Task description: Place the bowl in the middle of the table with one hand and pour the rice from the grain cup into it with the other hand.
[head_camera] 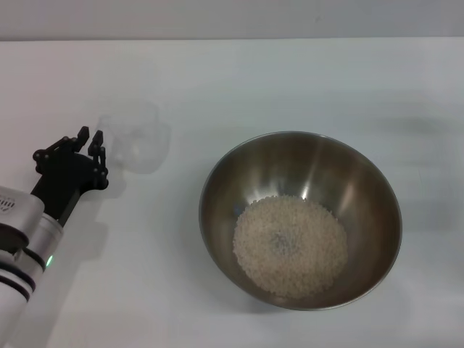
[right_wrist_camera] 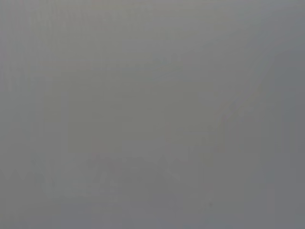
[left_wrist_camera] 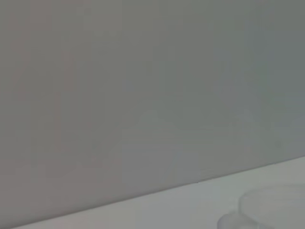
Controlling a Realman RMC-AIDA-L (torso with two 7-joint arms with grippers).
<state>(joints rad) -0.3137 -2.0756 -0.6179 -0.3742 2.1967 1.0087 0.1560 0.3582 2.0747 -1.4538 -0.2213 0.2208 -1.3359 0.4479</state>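
left end effector (head_camera: 93,143) fingers apart, empty, just beside grain cup (head_camera: 138,141), rice (head_camera: 290,245) in bowl (head_camera: 217,190)

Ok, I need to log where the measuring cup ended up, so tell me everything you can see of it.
The small clear, frosted plastic grain cup looks empty and rests on the plain white table, left of the large stainless-steel bowl that holds the whitish rice and apart from it. Whether it stands upright or has a handle is too faint to tell. The left black claw sits open at its left side, seemingly not gripping it.
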